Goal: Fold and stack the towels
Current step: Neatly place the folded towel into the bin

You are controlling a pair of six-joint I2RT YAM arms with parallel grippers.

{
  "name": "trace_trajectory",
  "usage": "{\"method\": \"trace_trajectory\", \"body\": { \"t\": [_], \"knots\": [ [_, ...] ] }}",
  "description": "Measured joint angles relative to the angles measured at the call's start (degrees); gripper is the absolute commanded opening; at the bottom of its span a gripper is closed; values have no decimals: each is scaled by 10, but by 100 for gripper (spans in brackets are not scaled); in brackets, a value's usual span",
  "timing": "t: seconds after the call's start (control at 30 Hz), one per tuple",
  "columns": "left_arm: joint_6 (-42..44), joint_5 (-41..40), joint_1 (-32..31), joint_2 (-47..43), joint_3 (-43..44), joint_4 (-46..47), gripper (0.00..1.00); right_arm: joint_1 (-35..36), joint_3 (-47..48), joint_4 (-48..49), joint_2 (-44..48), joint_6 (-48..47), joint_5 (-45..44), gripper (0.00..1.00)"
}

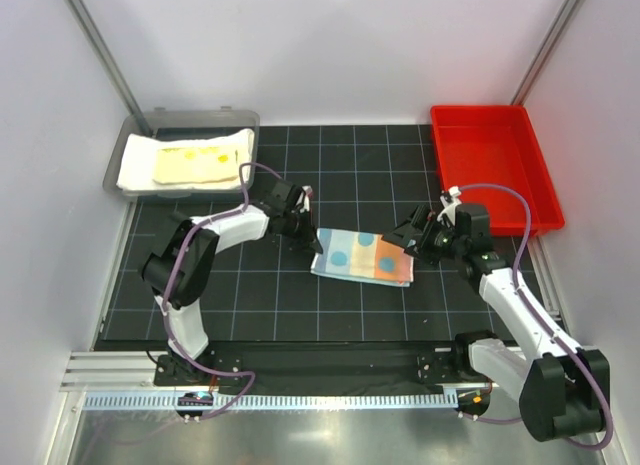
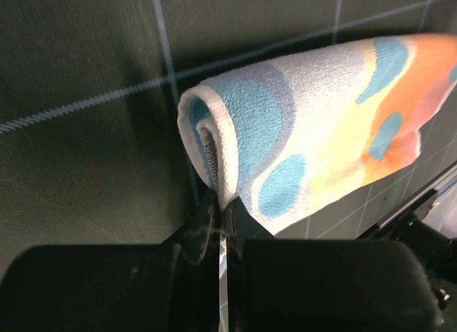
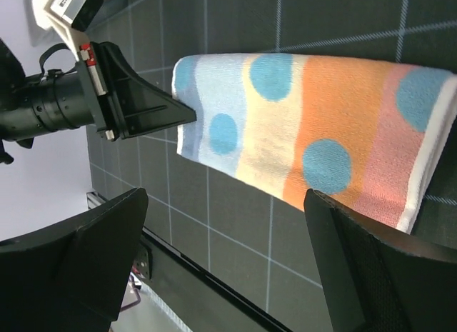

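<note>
Currently, the light-blue towel [image 1: 362, 256], w/ blue dots and orange, yellow and pink bands, lies folded near the centre of the black grid mat [image 1: 260, 305], long axis running left-right.

L side: the left gripper [image 1: 316, 243] is at the towel's left end. Jaws are closed tight, pinching the rolled fold edge. In the left wrist view that edge sits lifted slightly off the mat.

R side: the right gripper [image 1: 405, 247] is over the towel's right end. Jaws are spread wide and hold nothing. In the right wrist view both fingers frame the towel w/o touching it.

Far left corner: grey bin [image 1: 128, 145] holding a white towel [image 1: 135, 170], w/ a pale yellow towel [image 1: 195, 165] on top.

Far right corner: red tray [image 1: 495, 165], well apart from the light-blue towel.
</note>
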State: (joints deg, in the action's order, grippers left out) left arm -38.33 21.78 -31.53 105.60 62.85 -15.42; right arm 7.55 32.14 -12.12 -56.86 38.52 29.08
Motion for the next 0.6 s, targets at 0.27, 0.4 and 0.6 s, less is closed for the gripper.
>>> {"method": "trace_trajectory", "body": {
  "t": [0.27, 0.4, 0.6],
  "knots": [
    [-14, -53, 0, -13, 58, -70, 0, 0, 23, -35, 14, -8, -9, 100],
    [-15, -92, 0, -22, 73, -109, 0, 0, 23, -43, 13, -10, -9, 100],
    [-7, -159, 0, -32, 97, -177, 0, 0, 23, -45, 10, -11, -12, 100]
  ]
}}
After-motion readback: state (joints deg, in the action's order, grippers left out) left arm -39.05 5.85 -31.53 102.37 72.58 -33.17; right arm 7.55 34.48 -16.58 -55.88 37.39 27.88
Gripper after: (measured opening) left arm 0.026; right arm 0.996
